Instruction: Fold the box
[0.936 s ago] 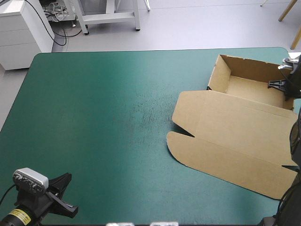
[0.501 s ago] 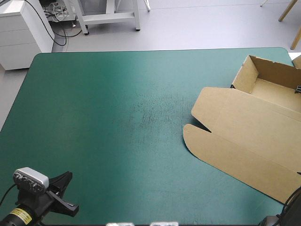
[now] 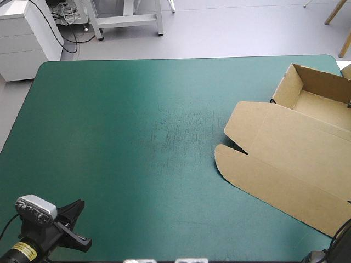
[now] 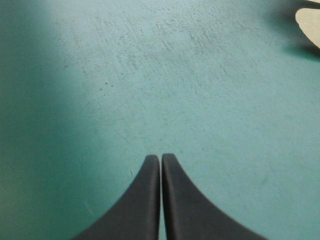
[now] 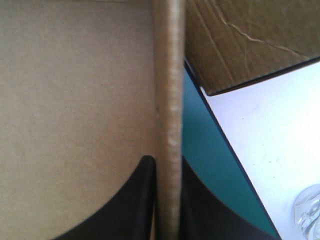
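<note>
High view: open brown cardboard box (image 3: 290, 159) at the right edge of the teal-green table cover (image 3: 109, 137), lid flat.
The right gripper (image 5: 167, 165) pinches one box wall; the left gripper (image 4: 161, 157) is pressed together over the cover.

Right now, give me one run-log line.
box: open tray, lid flat | right gripper: jaws shut on box wall | left gripper: jaws shut, empty

Counter with a teal-green cover (image 3: 109, 137): rounded far corners, and faint dark scuff marks (image 3: 181, 129) scattered about its middle.
</note>
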